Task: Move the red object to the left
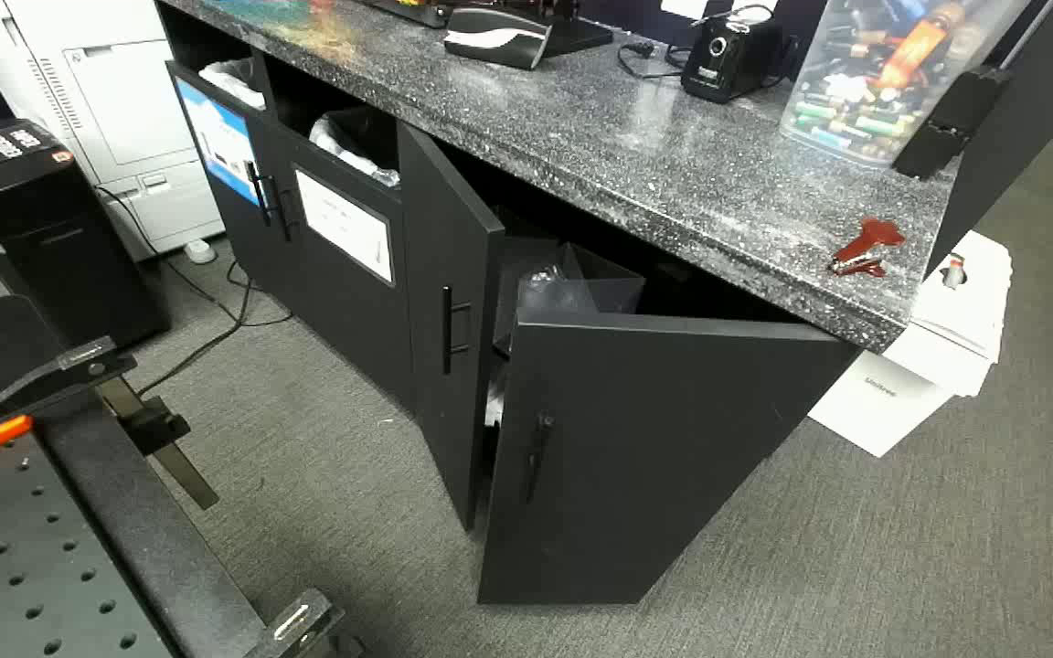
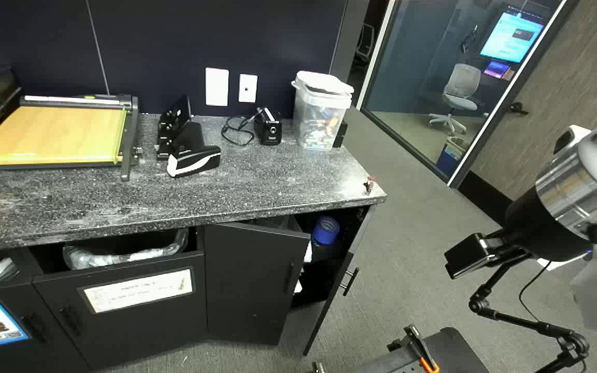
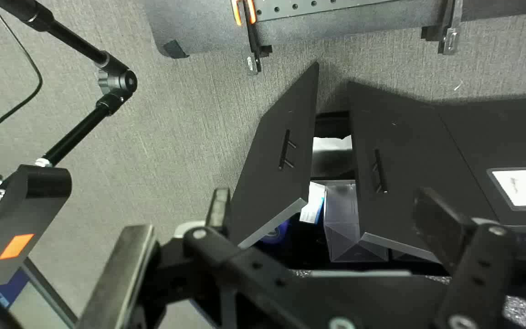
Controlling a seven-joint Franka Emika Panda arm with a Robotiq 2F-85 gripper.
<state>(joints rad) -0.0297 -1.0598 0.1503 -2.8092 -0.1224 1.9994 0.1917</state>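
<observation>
The red object (image 1: 866,245) is a small dark-red piece with pointed ends and a metal tip. It lies on the speckled counter (image 1: 673,164) near its end and front edge. It also shows in an exterior view (image 2: 369,185), near the counter's right corner. It is not visible in the wrist view. My gripper (image 3: 330,219) is open, with its fingers wide apart and nothing between them. In an exterior view the gripper (image 2: 467,256) is seen side-on, in the air right of the counter, well apart from the red object. The gripper is out of the view that shows the counter end close up.
Two black cabinet doors (image 1: 664,457) (image 1: 449,311) under the counter stand ajar. A clear battery tub (image 2: 322,114), pencil sharpener (image 2: 267,127), stapler (image 2: 193,160) and paper cutter (image 2: 60,134) stand on the counter. A jointed black stand (image 2: 511,318) is below the arm.
</observation>
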